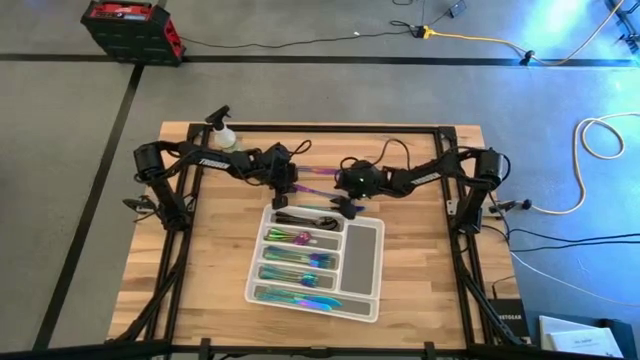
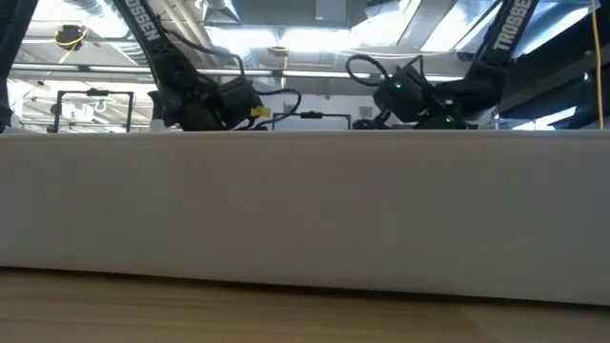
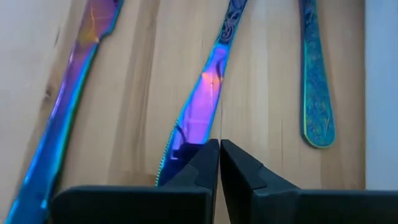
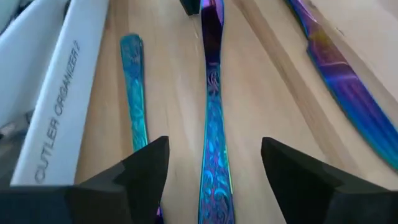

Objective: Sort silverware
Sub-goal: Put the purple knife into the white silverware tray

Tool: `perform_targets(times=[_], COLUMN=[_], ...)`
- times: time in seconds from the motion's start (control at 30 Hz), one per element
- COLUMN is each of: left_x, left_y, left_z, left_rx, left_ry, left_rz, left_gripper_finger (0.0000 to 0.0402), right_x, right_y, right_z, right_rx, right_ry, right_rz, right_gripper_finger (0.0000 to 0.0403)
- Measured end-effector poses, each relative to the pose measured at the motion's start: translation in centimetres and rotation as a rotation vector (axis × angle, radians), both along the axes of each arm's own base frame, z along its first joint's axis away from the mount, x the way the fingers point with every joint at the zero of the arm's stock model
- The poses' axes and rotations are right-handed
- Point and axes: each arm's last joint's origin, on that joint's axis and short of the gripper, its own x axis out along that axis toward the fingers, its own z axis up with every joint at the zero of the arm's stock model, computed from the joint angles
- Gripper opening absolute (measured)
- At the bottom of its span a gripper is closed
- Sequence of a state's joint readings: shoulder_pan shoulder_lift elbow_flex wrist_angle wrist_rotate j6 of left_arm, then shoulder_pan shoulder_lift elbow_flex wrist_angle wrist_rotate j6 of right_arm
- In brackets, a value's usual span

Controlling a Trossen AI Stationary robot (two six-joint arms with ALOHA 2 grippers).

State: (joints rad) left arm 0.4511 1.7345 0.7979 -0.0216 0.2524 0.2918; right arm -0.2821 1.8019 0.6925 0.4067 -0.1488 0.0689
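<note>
Behind the tray (image 1: 362, 262) on the desk (image 1: 420, 270), right claw (image 4: 214, 165) gaped over a knife (image 4: 214, 124), left claw (image 3: 219, 163) shut beside its blade; next, probably a careful handle pinch.

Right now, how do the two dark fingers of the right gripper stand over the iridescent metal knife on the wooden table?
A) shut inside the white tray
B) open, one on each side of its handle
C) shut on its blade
B: the right gripper stands open, its fingers apart on either side of the iridescent knife's handle.
</note>
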Motion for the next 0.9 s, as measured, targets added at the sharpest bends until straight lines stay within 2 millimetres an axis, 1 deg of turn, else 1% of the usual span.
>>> perform_targets(times=[0.17, 0.3, 0.47, 0.57, 0.7, 0.9], left_x=[0.0, 0.0, 0.1, 0.1, 0.2, 0.0], left_y=[0.0, 0.0, -0.1, -0.1, 0.0, 0.4], left_z=[-0.3, -0.3, -0.3, 0.2, 1.1, 0.6], left_rx=[-0.022, -0.022, -0.035, -0.019, 0.03, 0.047], left_ry=[0.009, 0.012, 0.01, -0.005, -0.052, -0.028], left_rz=[0.013, 0.014, 0.034, 0.045, 0.033, 0.027], left_gripper_finger=[0.0, 0.0, 0.0, 0.0, 0.0, 0.0], right_x=[-1.0, -1.9, -2.1, -2.1, -2.2, -2.3], right_y=[0.2, -0.3, -0.5, -0.5, -0.5, -0.5], right_z=[-0.6, -1.2, -1.2, -1.3, -1.4, -1.7], right_rx=[-0.046, -0.014, -0.021, -0.028, -0.023, -0.045], right_ry=[-0.045, -0.026, -0.023, -0.017, 0.0, 0.024], right_rz=[0.017, -0.011, 0.021, 0.038, 0.038, 0.044], right_gripper_finger=[0.0219, 0.02, 0.0162, 0.0147, 0.0143, 0.0143])
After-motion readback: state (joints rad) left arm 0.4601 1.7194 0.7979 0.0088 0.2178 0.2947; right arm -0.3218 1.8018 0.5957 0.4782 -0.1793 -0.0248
